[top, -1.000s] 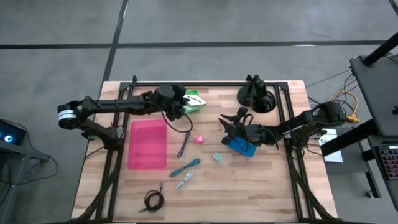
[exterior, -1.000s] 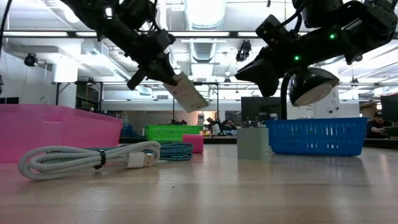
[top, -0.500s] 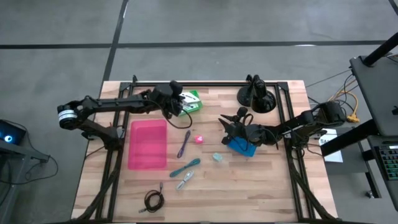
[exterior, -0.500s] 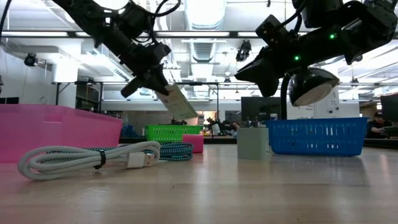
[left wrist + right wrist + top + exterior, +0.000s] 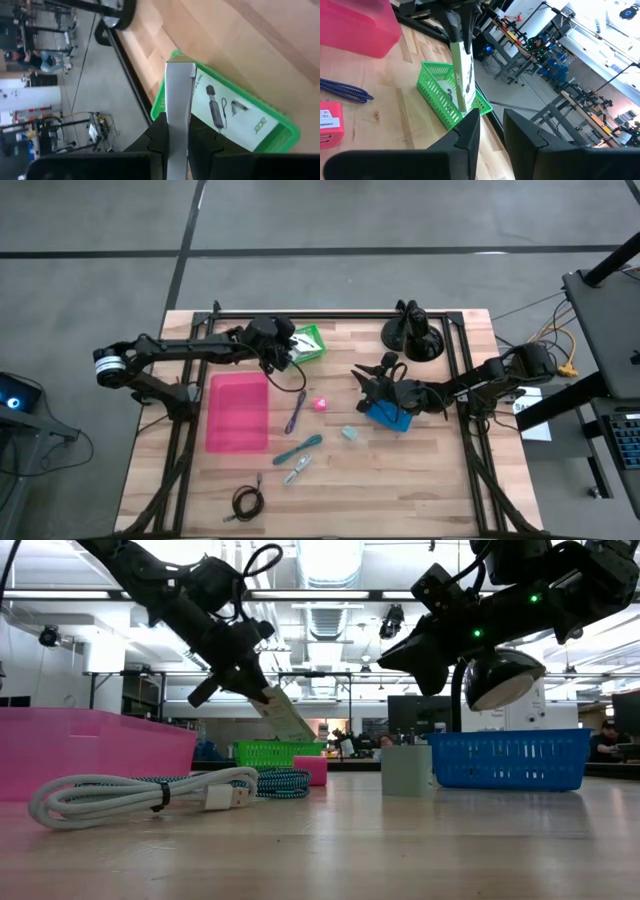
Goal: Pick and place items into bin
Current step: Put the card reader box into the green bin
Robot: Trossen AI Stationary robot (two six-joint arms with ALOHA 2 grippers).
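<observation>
Left gripper [image 5: 176,145] clamps flat white box [image 5: 179,100], tilted over green bin [image 5: 307,343]; drop pending. Right gripper [image 5: 492,132] hangs over blue bin [image 5: 388,416], fingers slightly apart, holding nothing. Dark blue, teal, white and black cables remain on table [image 5: 440,480].

A robotics lab or workshop in a large open hall: the pale wooden butcher-block table [image 5: 420,470] carries a black metal frame [image 5: 340,313] along its edges and stands on a grey concrete floor [image 5: 330,220]. Beyond the table's far edge, long ceiling light strips [image 5: 330,560] hang over rows of metal workbenches [image 5: 580,110].
</observation>
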